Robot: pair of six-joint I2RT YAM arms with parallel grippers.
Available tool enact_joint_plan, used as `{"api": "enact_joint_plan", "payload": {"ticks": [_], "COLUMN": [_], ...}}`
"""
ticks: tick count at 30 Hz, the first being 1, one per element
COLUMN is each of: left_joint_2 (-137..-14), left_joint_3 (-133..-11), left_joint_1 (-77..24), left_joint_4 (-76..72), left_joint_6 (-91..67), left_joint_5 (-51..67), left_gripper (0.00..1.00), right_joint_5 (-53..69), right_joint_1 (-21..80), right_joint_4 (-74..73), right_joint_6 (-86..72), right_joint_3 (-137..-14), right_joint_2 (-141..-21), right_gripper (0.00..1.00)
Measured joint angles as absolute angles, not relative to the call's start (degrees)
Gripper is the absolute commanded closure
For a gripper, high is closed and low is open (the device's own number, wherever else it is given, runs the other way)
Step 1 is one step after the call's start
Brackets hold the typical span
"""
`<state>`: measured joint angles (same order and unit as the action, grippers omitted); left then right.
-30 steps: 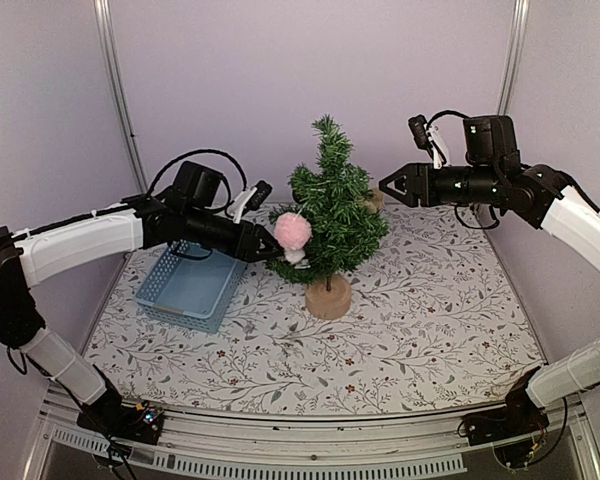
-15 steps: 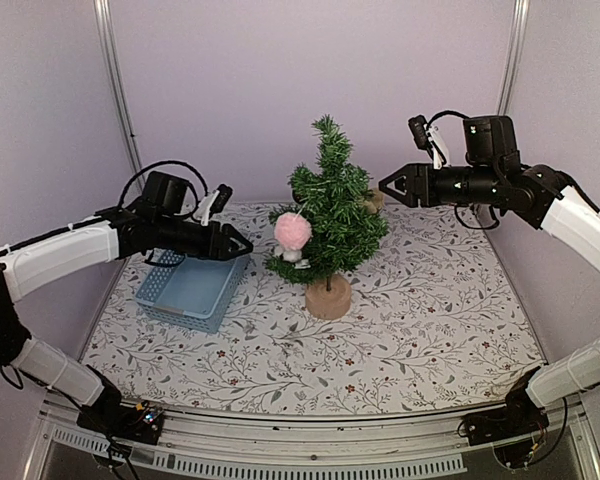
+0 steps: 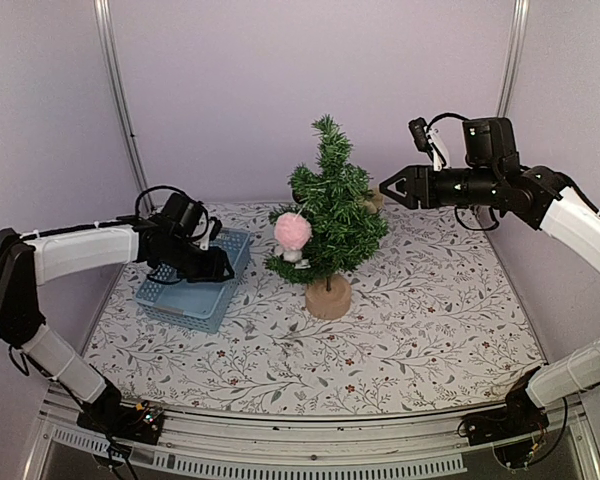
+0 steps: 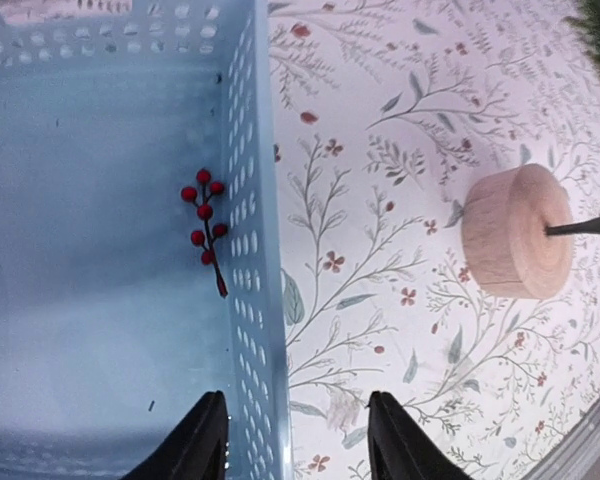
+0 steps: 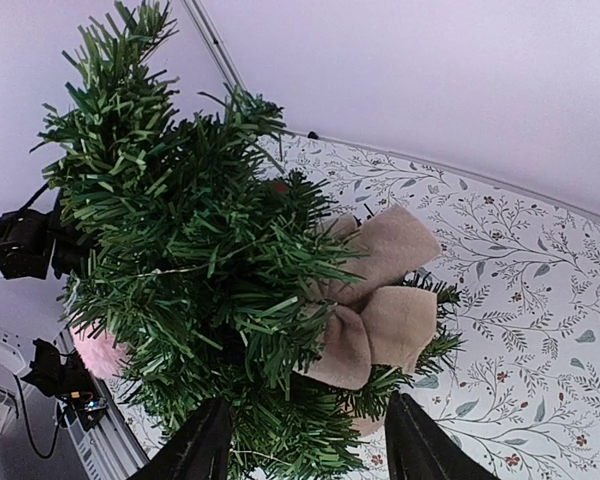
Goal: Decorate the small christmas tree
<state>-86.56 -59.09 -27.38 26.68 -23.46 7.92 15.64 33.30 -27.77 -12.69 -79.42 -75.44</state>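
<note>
Okay, your left hand is half open; red berry sprig sits at its 11 o'clock, lying 12-to-6.

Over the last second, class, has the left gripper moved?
Yes. The left gripper has drawn back leftward, away from the small christmas tree, and now hangs over the blue basket.

From the left wrist, only the base and a bit of trunk of the small christmas tree, rest cut off at the edge. Blue basket cut off left and bottom. From the right wrist, pink ball mostly hidden behind branches. From above, tan bow half hidden behind the tree.
</note>
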Motion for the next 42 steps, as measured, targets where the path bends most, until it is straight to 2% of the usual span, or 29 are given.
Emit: {"api": "enact_joint_plan", "payload": {"ticks": [2,4,7,10,20,21,23,25,28,32,36,39,42], "left_joint_2": [-89.4,-92.6,-97.0,-98.9,-96.2,-95.0,-92.4,-90.5,-87.6,-81.4,-76.5,-78.4,-84.7], "left_joint_3": [-59.1,-59.4,-60.6,-61.6,-60.8,-60.0,-58.3,-56.8,-54.7,-54.0,-54.0,-54.6,-57.3], "left_joint_1": [-29.5,-31.2,-32.6,-32.9,-33.3,-33.5,-34.4,-35.7,-37.3,-35.9,-26.5,-21.3,-20.6], "left_joint_4": [27.7,28.9,30.2,30.9,33.6,33.9,34.5,34.8,34.6,33.2,29.3,28.0,27.8], "left_joint_6": [-24.0,-24.1,-23.5,-23.2,-24.7,-25.9,-28.5,-30.4,-31.9,-31.1,-30.2,-29.5,-28.0], "left_joint_5": [4.2,1.6,-1.2,-3.4,-2.7,-2.0,-0.8,1.0,4.3,7.8,11.2,11.1,11.2], "left_gripper": [0.56,0.63,0.85,1.0,1.0,0.96,0.68,0.46,0.37,0.41,0.53,0.59,0.61], "right_joint_5": [15.6,15.7,15.7,15.7,15.6,15.6,15.6,15.7,15.8,16.1,16.1,16.1,16.2], "right_joint_1": [33.3,33.3,33.3,33.2,33.1,33.0,32.9,32.9,32.9,32.9,32.8,32.8,32.8], "right_joint_4": [-27.8,-27.8,-27.8,-27.8,-27.8,-27.8,-27.8,-27.8,-27.8,-27.8,-27.8,-27.8,-27.8], "right_joint_6": [-12.7,-12.7,-12.7,-12.7,-12.6,-12.6,-12.6,-12.6,-12.6,-12.5,-12.3,-12.2,-12.2], "right_joint_3": [-79.4,-79.4,-79.4,-79.4,-79.4,-79.4,-79.4,-79.3,-79.2,-79.2,-79.1,-79.0,-79.0], "right_joint_2": [-75.4,-75.4,-75.4,-75.4,-75.4,-75.4,-75.4,-75.4,-75.4,-75.4,-75.4,-75.4,-75.4], "right_gripper": [0.44,0.44,0.44,0.44,0.44,0.44,0.44,0.44,0.44,0.43,0.43,0.43,0.43]}}
